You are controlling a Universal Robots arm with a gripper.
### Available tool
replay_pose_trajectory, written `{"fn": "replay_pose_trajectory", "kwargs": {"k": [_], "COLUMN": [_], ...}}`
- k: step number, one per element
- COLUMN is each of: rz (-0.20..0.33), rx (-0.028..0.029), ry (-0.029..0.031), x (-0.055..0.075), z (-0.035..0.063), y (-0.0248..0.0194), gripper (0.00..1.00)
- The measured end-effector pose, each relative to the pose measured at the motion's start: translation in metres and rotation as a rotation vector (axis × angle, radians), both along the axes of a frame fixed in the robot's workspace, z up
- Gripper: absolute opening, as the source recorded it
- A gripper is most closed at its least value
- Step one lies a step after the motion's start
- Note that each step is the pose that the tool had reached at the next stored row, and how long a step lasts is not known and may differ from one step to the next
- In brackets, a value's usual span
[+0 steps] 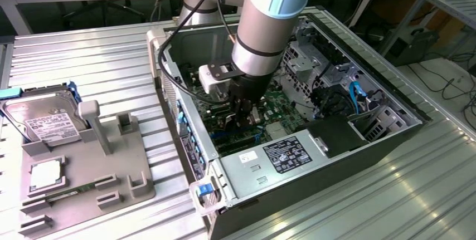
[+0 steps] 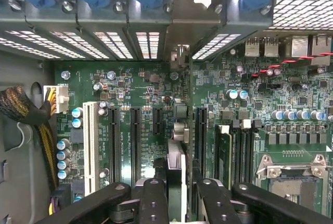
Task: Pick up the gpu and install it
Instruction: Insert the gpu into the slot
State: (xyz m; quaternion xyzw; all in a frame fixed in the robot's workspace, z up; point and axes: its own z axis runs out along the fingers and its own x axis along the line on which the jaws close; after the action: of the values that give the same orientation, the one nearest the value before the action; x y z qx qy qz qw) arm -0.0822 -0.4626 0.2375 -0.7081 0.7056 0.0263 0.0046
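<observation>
The black pincer (image 2: 176,193) is clenched on the thin flat dark gpu (image 2: 177,167), holding it on edge right over the green board's (image 2: 145,94) long black slots (image 2: 134,135), so it can fit in.

The robot arm (image 1: 260,23) is silver-grey with pale blue caps and a black band near the wrist. Its claw (image 2: 177,198) is matte black. The card clamped edge-on between the claw's fingers, probably the gpu (image 2: 177,177), looks dark with a pale silvery edge. The motherboard (image 2: 156,89) is deep green, with black expansion slots, one white slot (image 2: 90,146) and teal-topped capacitors. A braided brown-and-yellow cable bundle (image 2: 31,125) runs beside it. The computer case (image 1: 357,156) is dark grey with blue clips. The desk (image 1: 74,56) is ribbed silver metal. The parts tray (image 1: 89,179) is light grey, holding a silver hard drive (image 1: 44,120) with a white label.
</observation>
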Motion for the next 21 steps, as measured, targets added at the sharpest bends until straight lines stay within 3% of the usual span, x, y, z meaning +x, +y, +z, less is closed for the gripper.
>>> {"fn": "replay_pose_trajectory", "kwargs": {"k": [7, 12, 21], "rz": [0.000, 0.000, 0.000], "rx": [0.0007, -0.0003, 0.0008], "ry": [0.0000, 0.0030, 0.0026], "x": [0.0000, 0.0000, 0.0000], "z": [-0.0010, -0.0089, -0.0096], "y": [0.0001, 0.0000, 0.0001], "gripper": [0.27, 0.27, 0.27]}}
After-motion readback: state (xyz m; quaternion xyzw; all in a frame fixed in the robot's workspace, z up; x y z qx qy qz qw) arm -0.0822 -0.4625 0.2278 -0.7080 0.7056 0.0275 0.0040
